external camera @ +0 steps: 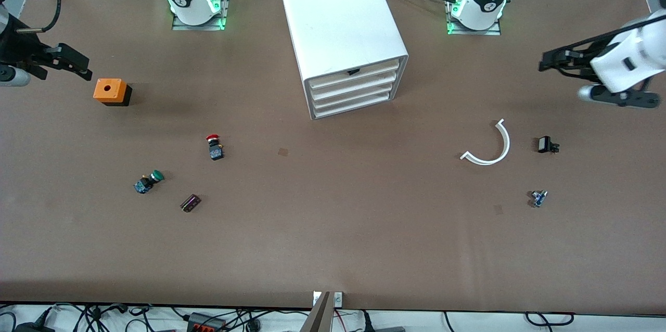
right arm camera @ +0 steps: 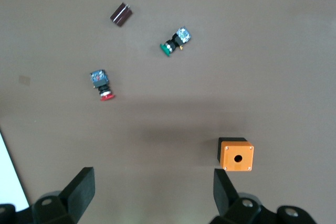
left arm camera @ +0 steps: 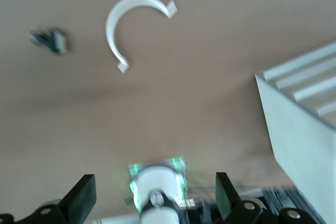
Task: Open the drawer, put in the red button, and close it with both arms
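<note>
white cabinet (external camera: 343,35) mid-table, drawer (external camera: 355,75) second from top, shut. left gripper (external camera: 554,59) up over the left arm's end, fingers wide apart, empty. right gripper (external camera: 73,64) up beside orange box (external camera: 110,91), wide apart, empty. red button (external camera: 214,147) on bare table, nearer the camera than the box; green button (external camera: 148,182), dark block (external camera: 190,203) near it.

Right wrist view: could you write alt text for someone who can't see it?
Looking down on a brown table, the right end effector hangs open above an orange box. A red button, green button and small dark block lie scattered.
</note>
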{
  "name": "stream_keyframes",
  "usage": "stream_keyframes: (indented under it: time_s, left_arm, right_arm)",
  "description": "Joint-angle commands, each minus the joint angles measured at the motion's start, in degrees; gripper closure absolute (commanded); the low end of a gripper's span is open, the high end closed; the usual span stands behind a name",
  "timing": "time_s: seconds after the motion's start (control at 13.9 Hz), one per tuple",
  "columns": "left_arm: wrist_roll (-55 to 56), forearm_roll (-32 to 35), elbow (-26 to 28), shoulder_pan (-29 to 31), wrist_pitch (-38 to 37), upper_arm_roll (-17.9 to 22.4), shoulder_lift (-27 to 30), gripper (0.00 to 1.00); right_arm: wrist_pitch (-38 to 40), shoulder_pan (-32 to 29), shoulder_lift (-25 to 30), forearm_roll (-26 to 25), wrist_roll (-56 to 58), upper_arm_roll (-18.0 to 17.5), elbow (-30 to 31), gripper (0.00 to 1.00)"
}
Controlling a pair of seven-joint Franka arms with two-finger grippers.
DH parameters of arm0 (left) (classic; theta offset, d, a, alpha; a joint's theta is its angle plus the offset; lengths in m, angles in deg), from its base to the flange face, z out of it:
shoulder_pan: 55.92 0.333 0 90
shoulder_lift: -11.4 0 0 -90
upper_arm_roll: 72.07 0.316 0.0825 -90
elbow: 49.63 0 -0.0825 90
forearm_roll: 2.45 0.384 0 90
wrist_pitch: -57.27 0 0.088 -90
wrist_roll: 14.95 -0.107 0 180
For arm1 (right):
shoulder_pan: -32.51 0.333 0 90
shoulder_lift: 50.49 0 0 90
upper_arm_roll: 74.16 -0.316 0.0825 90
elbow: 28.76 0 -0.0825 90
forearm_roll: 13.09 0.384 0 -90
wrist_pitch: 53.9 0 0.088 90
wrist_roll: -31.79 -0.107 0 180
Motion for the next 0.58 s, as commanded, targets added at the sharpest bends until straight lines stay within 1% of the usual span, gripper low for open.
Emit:
stream_keyframes:
  time_s: [0.0, 0.14, 0.22, 0.29, 0.36, 0.5]
  left_arm:
    - [-0.10, -6.90, -0.93, -0.74, -5.77, 0.16, -2.06, 0.00]
    - [-0.63, -15.34, -0.40, -1.27, -4.73, -1.15, -5.83, 0.00]
    - [-2.72, -18.08, 0.65, -1.27, -2.20, -1.59, -7.67, 0.00]
    - [-7.96, -21.58, 1.70, -1.27, 0.17, -1.69, -9.17, 0.00]
    - [-13.15, -25.10, 4.15, -1.36, 3.59, -1.69, -10.58, 0.00]
    - [-23.25, -34.40, 11.00, -1.36, 13.94, -2.04, -13.39, 0.00]
  right_arm:
    - [1.11, 1.49, -1.21, -0.07, 0.24, -0.05, -0.80, 0.00]
    - [0.32, 3.86, -2.00, -0.07, 0.15, -0.05, -0.80, 0.00]
    - [-0.29, 4.31, -3.14, -0.16, 0.15, -0.05, -0.97, 0.00]
    - [-0.91, 5.01, -4.45, 0.01, 0.15, -0.05, -1.32, 0.00]
    - [-1.87, 5.80, -6.12, 0.01, 0.15, -0.05, -1.50, 0.00]
    - [-4.15, 6.16, -8.67, 0.10, 0.06, -0.05, -1.94, 0.00]
